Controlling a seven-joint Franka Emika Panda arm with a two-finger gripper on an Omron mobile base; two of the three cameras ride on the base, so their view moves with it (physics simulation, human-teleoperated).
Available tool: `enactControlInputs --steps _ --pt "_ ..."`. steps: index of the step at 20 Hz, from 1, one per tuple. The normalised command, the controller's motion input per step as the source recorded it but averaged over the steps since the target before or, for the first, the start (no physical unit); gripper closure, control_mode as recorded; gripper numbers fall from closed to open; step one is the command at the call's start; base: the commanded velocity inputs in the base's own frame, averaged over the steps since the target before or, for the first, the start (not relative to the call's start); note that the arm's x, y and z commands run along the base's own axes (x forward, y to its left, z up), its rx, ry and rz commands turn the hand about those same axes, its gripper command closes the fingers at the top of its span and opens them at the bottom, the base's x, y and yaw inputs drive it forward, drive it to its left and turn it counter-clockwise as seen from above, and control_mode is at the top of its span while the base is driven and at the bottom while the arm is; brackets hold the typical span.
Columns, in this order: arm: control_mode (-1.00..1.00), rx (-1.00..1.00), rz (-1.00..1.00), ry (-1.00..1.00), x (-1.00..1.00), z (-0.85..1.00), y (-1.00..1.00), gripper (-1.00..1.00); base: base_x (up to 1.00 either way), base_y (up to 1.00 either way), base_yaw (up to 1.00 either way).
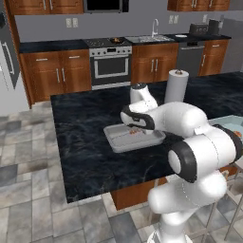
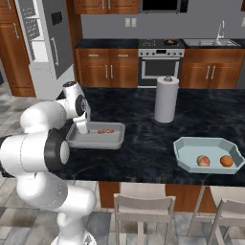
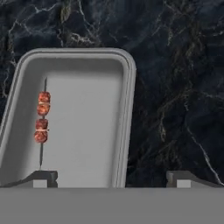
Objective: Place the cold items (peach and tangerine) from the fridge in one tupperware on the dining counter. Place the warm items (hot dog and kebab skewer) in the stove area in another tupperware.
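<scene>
Inside the grey tupperware (image 3: 83,65), near its left wall, lies the kebab skewer (image 3: 42,117). The gripper (image 3: 112,178) hangs wide open and empty above the tupperware's right rim. Best lift straight up, clear of that rim, before fetching the hot dog.

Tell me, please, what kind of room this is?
A home kitchen: a stove with oven, a sink with faucet, wooden cabinets along the wall, and a dark marble dining counter.
</scene>
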Motion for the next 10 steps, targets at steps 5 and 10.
enactControlInputs --steps 5,10 --pt "-1.00 -0.18 0.22 0.02 -0.72 0.48 0.06 -1.00 0.00 0.00 0.00" --pt "-1.00 -0.24 0.37 0.04 -0.73 0.48 0.04 -1.00 0.00 0.00 0.00"
